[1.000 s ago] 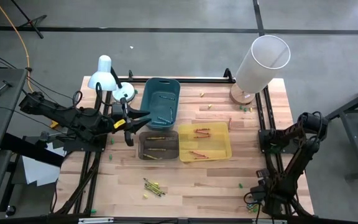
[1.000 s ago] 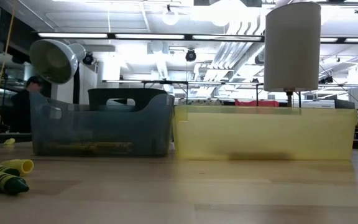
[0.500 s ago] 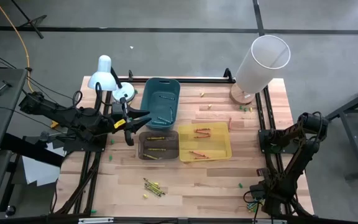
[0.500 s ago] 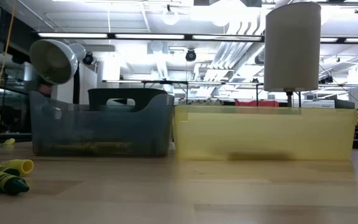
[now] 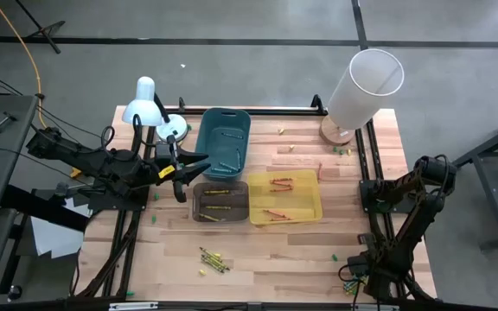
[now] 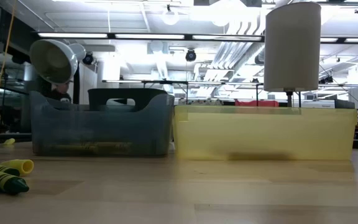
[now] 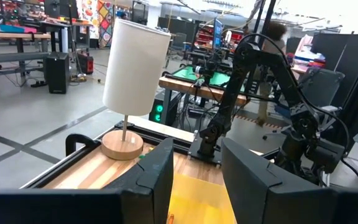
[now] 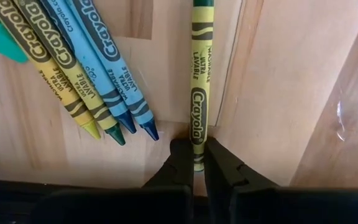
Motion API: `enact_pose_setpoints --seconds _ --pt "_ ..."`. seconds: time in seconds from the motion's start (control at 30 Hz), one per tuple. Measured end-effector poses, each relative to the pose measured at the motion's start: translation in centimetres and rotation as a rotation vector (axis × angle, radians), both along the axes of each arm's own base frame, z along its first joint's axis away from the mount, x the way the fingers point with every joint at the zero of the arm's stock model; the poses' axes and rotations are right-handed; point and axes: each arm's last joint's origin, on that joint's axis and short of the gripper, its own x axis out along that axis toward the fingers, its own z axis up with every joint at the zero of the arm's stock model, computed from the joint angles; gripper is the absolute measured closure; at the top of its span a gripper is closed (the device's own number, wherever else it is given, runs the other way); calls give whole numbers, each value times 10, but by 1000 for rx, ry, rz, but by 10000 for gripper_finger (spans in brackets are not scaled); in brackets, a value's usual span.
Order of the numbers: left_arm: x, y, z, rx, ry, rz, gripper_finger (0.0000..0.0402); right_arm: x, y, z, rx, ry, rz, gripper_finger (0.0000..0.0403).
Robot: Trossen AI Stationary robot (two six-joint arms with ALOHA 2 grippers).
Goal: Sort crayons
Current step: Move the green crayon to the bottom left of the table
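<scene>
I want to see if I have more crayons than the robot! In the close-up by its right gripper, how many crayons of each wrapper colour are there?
Loose yellow-wrapped crayons: 2
Loose blue-wrapped crayons: 2
Pinched yellow-wrapped crayon in the right gripper: 1
Total: 5

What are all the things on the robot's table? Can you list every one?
Table: one, pale wood, under everything.
Teal bin: one, at the back.
Grey bin: one, in front of the teal bin.
Yellow bin: one, right beside the grey bin, red crayons inside.
Loose crayons: small pile, green and yellow, near the table's front.
Desk lamp: one, white, back left.
Tall lamp: one, white shade, wooden base, back right.
Left end effector: open, empty, left of the bins.
Right end effector: shut on a green-yellow crayon, beside yellow and blue ones.
</scene>
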Motion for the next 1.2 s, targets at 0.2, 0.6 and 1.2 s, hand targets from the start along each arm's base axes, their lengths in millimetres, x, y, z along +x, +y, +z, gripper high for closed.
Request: enact_pose_setpoints --seconds 0.2,0.6,1.2 --pt "0 0 0 0 0 0 282 3 2 4 -3 6 -13 400" --pt "0 0 0 0 0 0 282 22 5 44 26 -100 -86 402" --pt "0 0 1 27 -5 0 282 130 -83 175 230 -895 -276 403"
